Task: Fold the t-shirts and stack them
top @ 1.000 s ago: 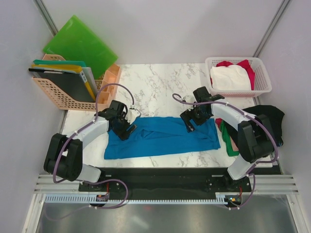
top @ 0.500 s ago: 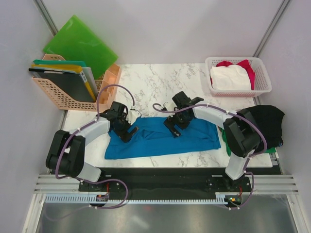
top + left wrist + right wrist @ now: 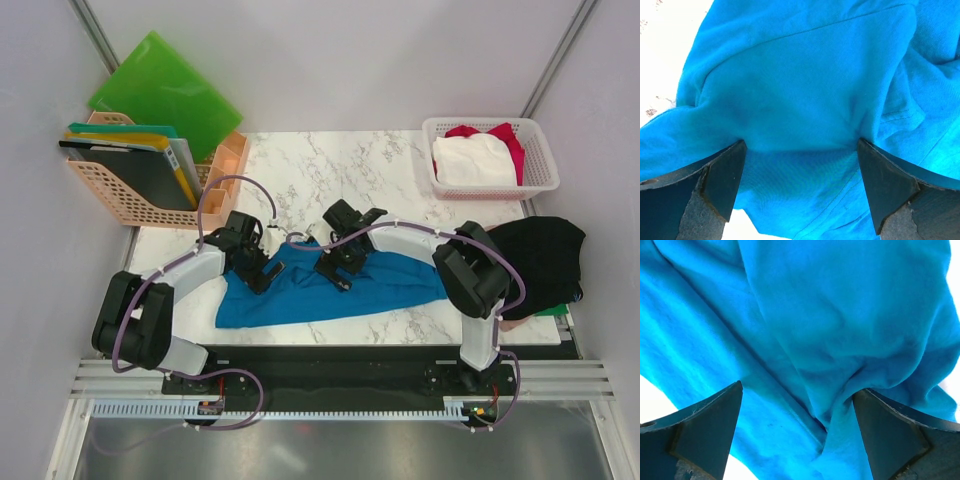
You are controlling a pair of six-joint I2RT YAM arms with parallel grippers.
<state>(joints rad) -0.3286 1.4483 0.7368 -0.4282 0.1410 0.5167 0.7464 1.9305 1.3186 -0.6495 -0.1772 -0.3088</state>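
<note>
A bright blue t-shirt (image 3: 380,285) lies crumpled in a long strip across the front of the marble table (image 3: 340,170). My left gripper (image 3: 258,270) stands open over its left part, fingertips down on the cloth. My right gripper (image 3: 335,272) is open over the shirt's middle. Blue cloth (image 3: 805,90) fills the left wrist view, bunched between the wide-apart fingers (image 3: 720,182) of the left gripper (image 3: 801,175). The right wrist view shows a fold of the blue shirt (image 3: 840,315) between the spread fingers (image 3: 890,435) of the right gripper (image 3: 797,425). A black t-shirt (image 3: 545,255) lies heaped at the right edge.
A white lattice basket (image 3: 490,187) at the back right holds a white t-shirt (image 3: 472,160) and a red one (image 3: 505,135). A peach file rack (image 3: 120,200) with folders stands at the left, a green folder (image 3: 165,95) leaning behind it.
My right gripper has slid left along the blue shirt from its right part to its middle. The left gripper has opened wider and stayed in place.
</note>
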